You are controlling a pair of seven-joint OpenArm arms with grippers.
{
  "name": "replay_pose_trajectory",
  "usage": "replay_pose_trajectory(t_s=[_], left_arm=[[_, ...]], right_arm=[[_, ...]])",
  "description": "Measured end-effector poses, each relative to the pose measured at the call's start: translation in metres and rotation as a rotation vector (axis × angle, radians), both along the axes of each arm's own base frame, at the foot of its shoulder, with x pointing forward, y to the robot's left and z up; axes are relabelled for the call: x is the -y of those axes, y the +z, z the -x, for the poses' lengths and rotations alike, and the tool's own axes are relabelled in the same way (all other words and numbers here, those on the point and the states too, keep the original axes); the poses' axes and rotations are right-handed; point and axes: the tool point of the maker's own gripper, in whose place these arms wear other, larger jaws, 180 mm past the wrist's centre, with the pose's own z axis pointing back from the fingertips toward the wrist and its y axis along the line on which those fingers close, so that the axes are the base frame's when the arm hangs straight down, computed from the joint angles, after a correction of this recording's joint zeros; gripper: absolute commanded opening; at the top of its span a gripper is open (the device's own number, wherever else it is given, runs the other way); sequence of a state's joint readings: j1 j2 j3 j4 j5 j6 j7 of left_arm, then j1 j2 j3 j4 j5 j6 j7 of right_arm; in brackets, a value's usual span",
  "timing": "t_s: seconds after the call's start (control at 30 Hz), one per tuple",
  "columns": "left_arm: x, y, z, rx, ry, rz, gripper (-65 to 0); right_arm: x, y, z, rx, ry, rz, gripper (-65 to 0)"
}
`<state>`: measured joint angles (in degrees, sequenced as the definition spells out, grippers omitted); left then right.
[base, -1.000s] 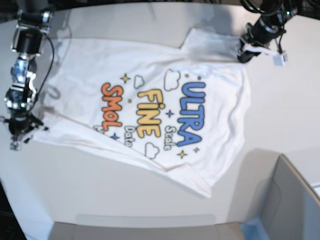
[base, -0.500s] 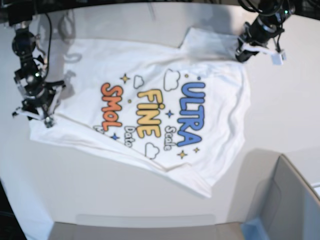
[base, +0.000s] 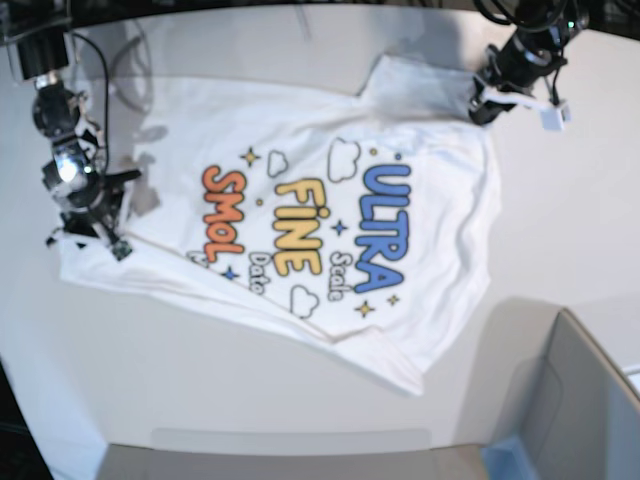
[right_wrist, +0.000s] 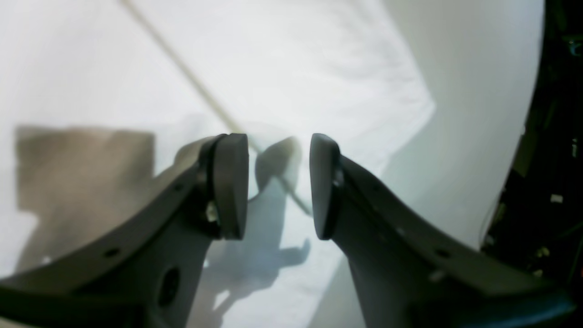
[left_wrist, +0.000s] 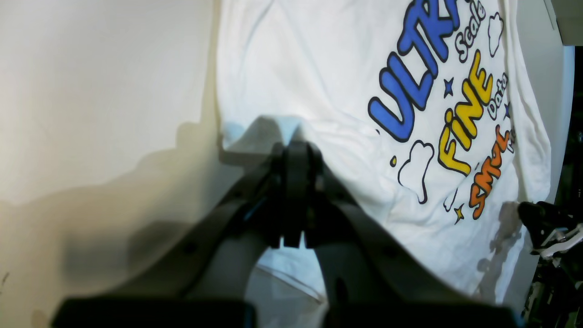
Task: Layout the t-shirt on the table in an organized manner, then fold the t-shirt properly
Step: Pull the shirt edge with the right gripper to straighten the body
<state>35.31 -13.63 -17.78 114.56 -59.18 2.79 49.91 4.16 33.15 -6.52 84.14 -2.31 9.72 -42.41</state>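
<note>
The white t-shirt lies spread print-up on the table, its lower side still creased and slanted. My left gripper is at the shirt's far right corner; in the left wrist view the left gripper is shut on a raised fold of the t-shirt. My right gripper hangs over the shirt's left corner. In the right wrist view the right gripper is open, its fingers apart above the t-shirt and a hem seam, holding nothing.
A grey bin-like box stands at the near right corner. The table's curved dark edge runs close beside the shirt's left corner. A small white tag dangles from the left arm.
My right gripper has opened and moved inward over the cloth. The left gripper has stayed shut in place.
</note>
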Motion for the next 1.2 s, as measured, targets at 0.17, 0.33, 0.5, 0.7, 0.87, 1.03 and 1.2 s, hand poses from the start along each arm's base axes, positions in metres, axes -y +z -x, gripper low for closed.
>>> replay_pose_trajectory(t_s=[0.17, 0.33, 0.5, 0.7, 0.87, 1.03, 1.2], left_arm=[[0.0, 0.0, 0.0, 0.0, 0.0, 0.0, -65.0], [0.0, 0.0, 0.0, 0.001, 0.0, 0.0, -65.0], [0.0, 0.0, -0.001, 0.003, 0.0, 0.001, -65.0], [0.0, 0.001, -0.001, 0.004, 0.0, 0.001, -65.0], [0.0, 0.001, -0.002, 0.004, 0.0, 0.001, -65.0], [0.0, 0.001, -0.001, 0.004, 0.0, 0.001, -65.0], [0.0, 0.0, 0.0, 0.0, 0.0, 0.002, -65.0]], right_arm=[[0.005, -0.005, -0.002, -0.009, -0.014, 0.001, -43.0], [0.014, -0.004, -0.02, 0.021, -0.034, -0.017, -43.0], [0.026, -0.004, -0.033, 0.04, -0.062, -0.027, -43.0], [0.028, 0.0, -0.038, 0.043, -0.069, -0.024, -44.3], [0.029, 0.01, -0.048, 0.066, -0.072, -0.025, -59.7], [0.016, 0.014, -0.057, 0.092, -0.071, -0.055, -65.0], [0.01, 0.017, -0.063, 0.102, -0.073, -0.069, -65.0]])
